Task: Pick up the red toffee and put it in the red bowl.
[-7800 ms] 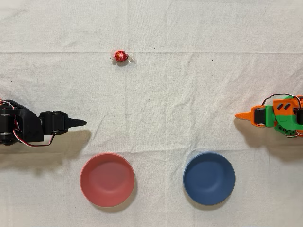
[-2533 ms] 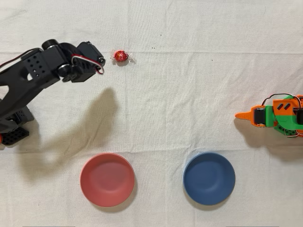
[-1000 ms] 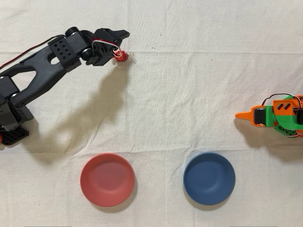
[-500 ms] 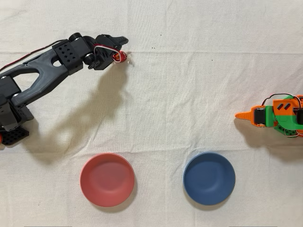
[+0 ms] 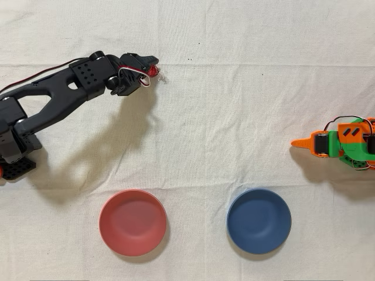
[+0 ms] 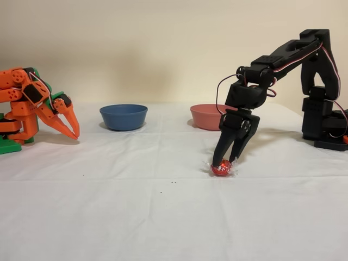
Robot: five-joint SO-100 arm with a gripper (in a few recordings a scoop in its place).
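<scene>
The black arm [image 6: 283,60] reaches down to the white cloth [image 6: 163,206] with its gripper [image 6: 224,163] pointing at the table. In the fixed view, both fingers straddle the red toffee [image 6: 221,169], which rests on the cloth. The fingers are still part open around the candy, though contact is hard to confirm at this size. In the overhead view, the gripper [image 5: 151,65] covers most of the toffee [image 5: 152,71]; only a red edge and a clear wrapper end show. The red bowl [image 5: 133,222] sits well apart from the toffee, near the lower edge of the overhead view. The blue bowl [image 5: 259,220] sits beside it. The orange arm [image 5: 343,144] stands idle.
</scene>
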